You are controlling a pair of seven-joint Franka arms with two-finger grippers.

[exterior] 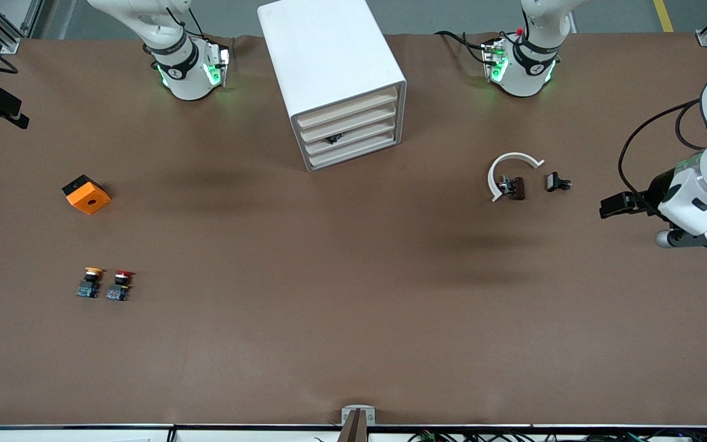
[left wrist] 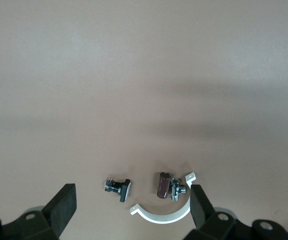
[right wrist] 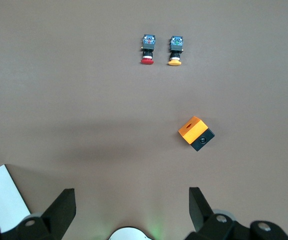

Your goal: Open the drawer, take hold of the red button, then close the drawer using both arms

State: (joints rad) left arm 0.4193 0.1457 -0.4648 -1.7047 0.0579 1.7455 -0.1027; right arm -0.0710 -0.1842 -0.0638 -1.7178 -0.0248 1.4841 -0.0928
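Note:
The white cabinet (exterior: 329,61) stands between the arm bases, and all four beige-fronted drawers (exterior: 350,130) are shut. One front has a small dark piece (exterior: 333,139) on it. The red-capped button (exterior: 120,285) stands on the table toward the right arm's end, beside a yellow-capped one (exterior: 90,281). It also shows in the right wrist view (right wrist: 147,50). My left gripper (exterior: 700,238) (left wrist: 132,187) is open and empty, held up at the left arm's end of the table over small parts. My right gripper (right wrist: 129,192) is open and empty above its own base, and it shows at the left edge of the front view.
An orange cube (exterior: 86,194) (right wrist: 196,133) lies farther from the front camera than the buttons. A white curved bracket (exterior: 509,169) (left wrist: 164,212), a brown part (exterior: 516,188) and a small black part (exterior: 556,182) (left wrist: 118,187) lie toward the left arm's end.

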